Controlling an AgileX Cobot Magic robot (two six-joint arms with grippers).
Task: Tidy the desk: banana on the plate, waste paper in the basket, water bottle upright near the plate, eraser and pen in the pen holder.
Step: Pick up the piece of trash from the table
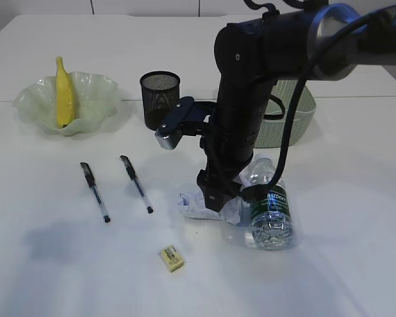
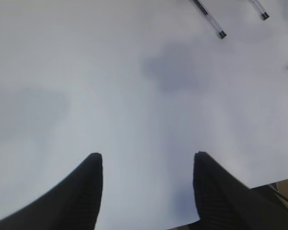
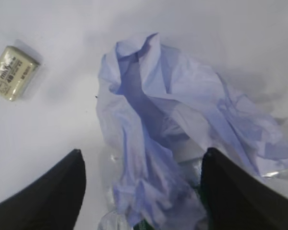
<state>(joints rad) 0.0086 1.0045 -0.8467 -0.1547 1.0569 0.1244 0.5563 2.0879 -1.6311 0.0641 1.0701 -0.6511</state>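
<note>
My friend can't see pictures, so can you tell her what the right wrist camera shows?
A crumpled sheet of paper lies on the white table, right between the two dark fingers of the open end effector, which has not closed on it. A small eraser sits on the table at the upper left.

Yellow banana point(image 1: 63, 92) on a pale green ruffled plate point(image 1: 99, 99), black mesh pen holder point(image 1: 160, 98), mint-green woven basket point(image 1: 296, 119). Two black-capped clear pens point(image 1: 94, 191) point(image 1: 136, 183), cream eraser point(image 1: 171, 258) with dark print, white-bluish crumpled paper point(image 3: 173, 139), clear bottle point(image 1: 270, 212) with green label. All on a white table point(image 1: 356, 218).
</note>
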